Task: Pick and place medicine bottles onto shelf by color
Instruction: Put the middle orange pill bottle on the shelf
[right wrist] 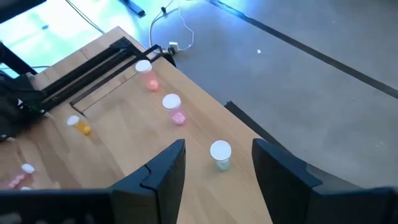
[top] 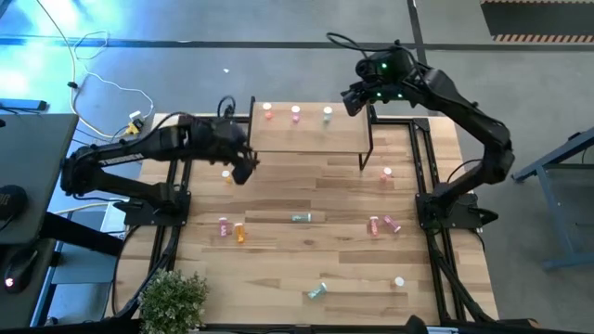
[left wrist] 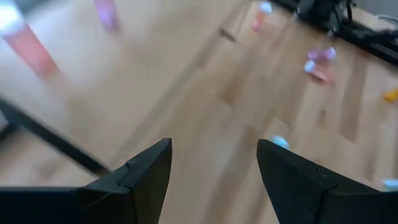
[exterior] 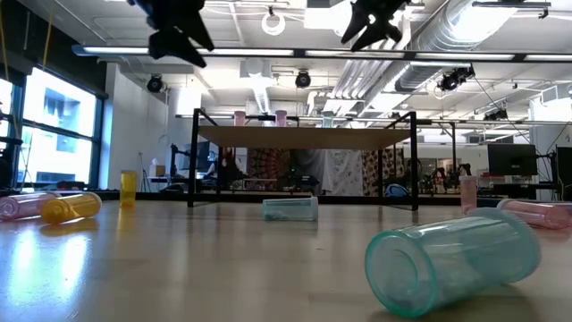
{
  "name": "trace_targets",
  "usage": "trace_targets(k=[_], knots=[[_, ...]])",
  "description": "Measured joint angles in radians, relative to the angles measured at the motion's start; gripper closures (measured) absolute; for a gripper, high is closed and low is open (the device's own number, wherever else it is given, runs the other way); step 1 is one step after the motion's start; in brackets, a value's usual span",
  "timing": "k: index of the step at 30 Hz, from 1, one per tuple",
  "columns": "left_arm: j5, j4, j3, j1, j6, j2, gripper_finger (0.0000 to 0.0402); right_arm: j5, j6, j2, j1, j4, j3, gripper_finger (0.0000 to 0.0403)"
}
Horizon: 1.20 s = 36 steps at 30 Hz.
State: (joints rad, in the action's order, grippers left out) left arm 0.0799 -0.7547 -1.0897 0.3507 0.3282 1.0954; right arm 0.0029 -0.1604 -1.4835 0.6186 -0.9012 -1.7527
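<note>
Teal bottle (exterior: 451, 261) lies tipped nearest the low cam — approx nine still on table (top: 278, 269). Three stand on shelf (top: 306, 139); left gripper (top: 243, 169) and right gripper (top: 357, 98) both spread, empty.

Setting: robotics lab or workshop in an open industrial hall. Evidence — grey concrete floor (top: 520, 278) with marking lines around a plank desk (top: 316, 269) on a black metal frame, centre of the high view; white cable (top: 102, 83) trailing across the floor at upper left; exposed ceiling ducts (exterior: 447, 36) and strip lights at the top of the low view; tall windows (exterior: 36, 134) at left; monitors (exterior: 511, 159) and cluttered workstations at far right — no domestic furnishings.
</note>
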Motion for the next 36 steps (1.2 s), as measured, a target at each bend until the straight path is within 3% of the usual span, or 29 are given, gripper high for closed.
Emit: trace_targets(k=[13, 24, 36], knots=[[0.008, -0.155, 0.014, -0.267, 0.559, 0.051, 0.0174, 0.000, 0.000, 0.001, 0.000, -0.060, 0.000, 0.0226], [0.089, -0.248, 0.014, -0.480, 1.104, 0.221, 0.0174, 0.001, 0.052, 0.000, 0.000, -0.151, 0.000, 0.0226], [0.079, -0.300, 0.014, -0.626, 1.495, 0.403, 0.0174, 0.001, 0.116, 0.000, 0.000, -0.157, 0.000, 0.0226]])
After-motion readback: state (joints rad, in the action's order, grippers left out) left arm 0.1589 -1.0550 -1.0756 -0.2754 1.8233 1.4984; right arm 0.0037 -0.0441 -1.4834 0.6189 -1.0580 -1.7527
